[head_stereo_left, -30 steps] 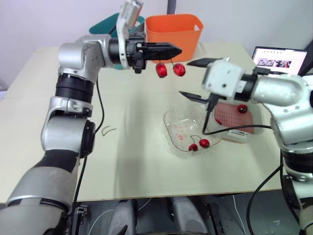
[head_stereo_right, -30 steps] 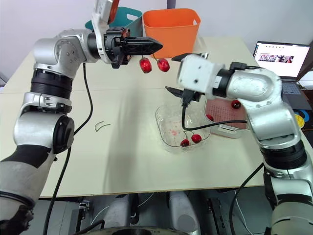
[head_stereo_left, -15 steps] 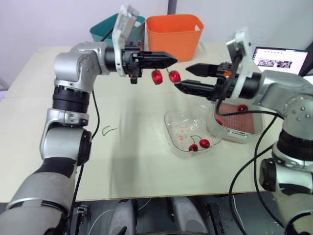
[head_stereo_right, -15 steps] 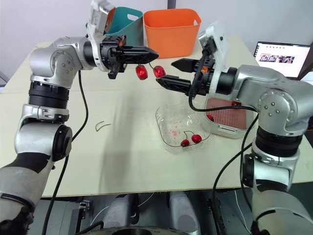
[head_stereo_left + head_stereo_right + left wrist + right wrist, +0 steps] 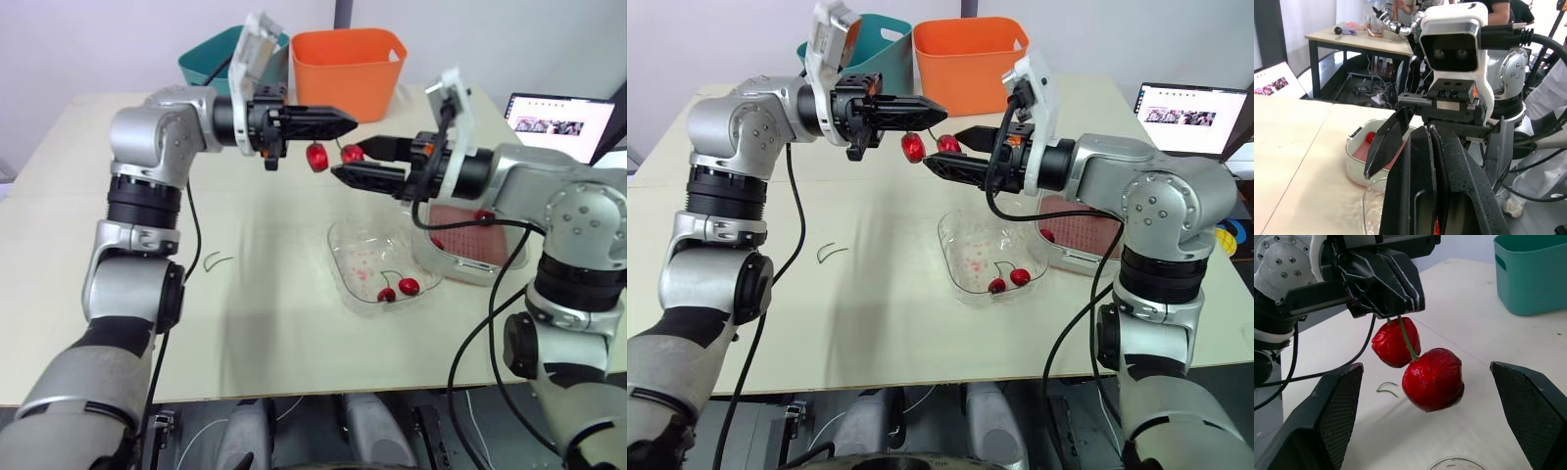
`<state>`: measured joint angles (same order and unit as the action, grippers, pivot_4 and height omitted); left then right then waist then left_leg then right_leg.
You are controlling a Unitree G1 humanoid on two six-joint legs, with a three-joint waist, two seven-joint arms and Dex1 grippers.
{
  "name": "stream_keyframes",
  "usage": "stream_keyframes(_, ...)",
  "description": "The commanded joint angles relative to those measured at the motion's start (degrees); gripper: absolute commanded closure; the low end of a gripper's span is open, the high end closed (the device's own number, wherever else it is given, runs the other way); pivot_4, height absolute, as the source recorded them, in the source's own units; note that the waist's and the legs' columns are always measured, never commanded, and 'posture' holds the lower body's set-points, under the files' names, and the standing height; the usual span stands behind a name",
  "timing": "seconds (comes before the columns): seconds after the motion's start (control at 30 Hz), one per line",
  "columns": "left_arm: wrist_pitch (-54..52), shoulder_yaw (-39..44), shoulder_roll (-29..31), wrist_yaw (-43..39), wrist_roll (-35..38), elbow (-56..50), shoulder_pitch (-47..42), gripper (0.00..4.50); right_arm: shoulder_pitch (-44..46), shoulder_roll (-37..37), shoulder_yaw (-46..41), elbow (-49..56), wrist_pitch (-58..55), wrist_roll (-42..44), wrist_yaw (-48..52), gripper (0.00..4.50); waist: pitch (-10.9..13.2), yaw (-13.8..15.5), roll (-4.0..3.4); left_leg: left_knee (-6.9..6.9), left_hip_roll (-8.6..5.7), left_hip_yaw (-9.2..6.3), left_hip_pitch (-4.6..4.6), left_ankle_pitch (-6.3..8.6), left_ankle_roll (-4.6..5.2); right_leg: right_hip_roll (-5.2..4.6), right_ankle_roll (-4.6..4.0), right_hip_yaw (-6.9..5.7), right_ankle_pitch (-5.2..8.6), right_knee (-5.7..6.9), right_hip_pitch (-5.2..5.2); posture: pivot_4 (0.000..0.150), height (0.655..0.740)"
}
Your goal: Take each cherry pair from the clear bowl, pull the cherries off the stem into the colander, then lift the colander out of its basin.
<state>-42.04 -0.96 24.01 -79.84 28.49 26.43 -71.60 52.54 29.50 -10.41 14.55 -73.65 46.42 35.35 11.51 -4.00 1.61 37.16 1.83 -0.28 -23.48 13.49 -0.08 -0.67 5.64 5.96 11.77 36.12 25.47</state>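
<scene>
A wide beige table (image 5: 274, 294) is seen, and at its far edge an orange plastic bin (image 5: 350, 59) is placed just beside a teal plastic bin (image 5: 884, 44). An open laptop (image 5: 558, 113) is set at the far right corner. Near the middle of the table a clear plastic bowl (image 5: 362, 259) is found, and touching it on its right a white basin (image 5: 470, 269) with the red perforated colander (image 5: 1087, 235) inside it. The left gripper (image 5: 333, 122) is held in the air above the table, behind the bowl, with its two black fingers pressed together on the green stem of a red cherry pair (image 5: 1432, 379), so that both cherries hang below the fingertips. The right gripper (image 5: 351, 162) is pointed toward it from the right with the fingers spread wide. The cherry nearer to it is placed between these fingers, and in the right wrist view no contact with them is seen. A second red cherry pair (image 5: 399, 290) is left in the bowl, at the side near to the robot. Two red cherries are seen in the colander. A small loose green stem (image 5: 217, 260) lies on the table, well apart to the left of the bowl.
</scene>
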Motion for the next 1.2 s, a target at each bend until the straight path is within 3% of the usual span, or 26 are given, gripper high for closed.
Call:
stream_keyframes(0.03,0.02,0.84,-0.05,0.0,1.59,-1.88,-0.57,4.5,1.45,-0.56,-0.41,0.56,2.16,0.91,-0.66,0.66,0.0,0.01,0.0,0.0,0.0,0.0,0.0,0.0,0.0,0.0,0.0,0.0,0.0,0.0,0.0,0.15,0.74)
stream_keyframes(0.27,0.02,0.74,-0.2,0.3,1.98,-1.84,-0.6,4.5,1.06,-1.1,0.84,0.08,3.44,0.57,-1.31,3.09,0.0,-0.01,0.0,0.0,0.0,0.0,0.0,0.0,0.0,0.0,0.01,0.0,0.0,0.0,0.0,0.15,0.74)
stream_keyframes(0.33,0.17,0.73,-0.19,0.31,1.89,-1.58,-0.7,4.5,1.07,-0.87,0.93,0.03,3.57,0.66,-1.32,3.47,0.0,0.0,0.0,0.0,0.0,0.0,0.0,0.0,0.0,0.0,0.01,0.0,0.0,0.0,0.0,0.15,0.74)
stream_keyframes(0.93,4.33,1.5,0.1,1.22,0.82,4.1,-3.71,4.5,-5.71,3.1,2.08,4.76,0.7,3.89,-0.45,3.49,0.0,0.0,0.0,-0.01,0.0,0.0,-0.01,0.0,0.0,0.0,-0.01,0.0,0.01,-0.02,0.0,0.15,0.74)
stream_keyframes(1.03,4.77,1.14,0.0,1.58,0.48,3.67,-3.13,4.5,-6.84,3.15,-0.07,5.3,0.27,4.71,-1.85,3.49,0.0,0.02,0.0,-0.01,0.0,-0.01,-0.01,0.0,0.0,0.0,-0.02,-0.01,0.02,-0.02,0.0,0.15,0.74)
stream_keyframes(1.2,6.26,0.4,0.03,2.53,-0.61,2.41,-1.19,4.5,-11.24,9.43,-6.26,4.38,3.56,2.65,-2.53,3.49,0.0,0.26,0.0,0.0,-0.01,0.0,-0.02,0.0,0.0,-0.02,-0.07,0.0,0.06,-0.04,0.0,0.15,0.74)
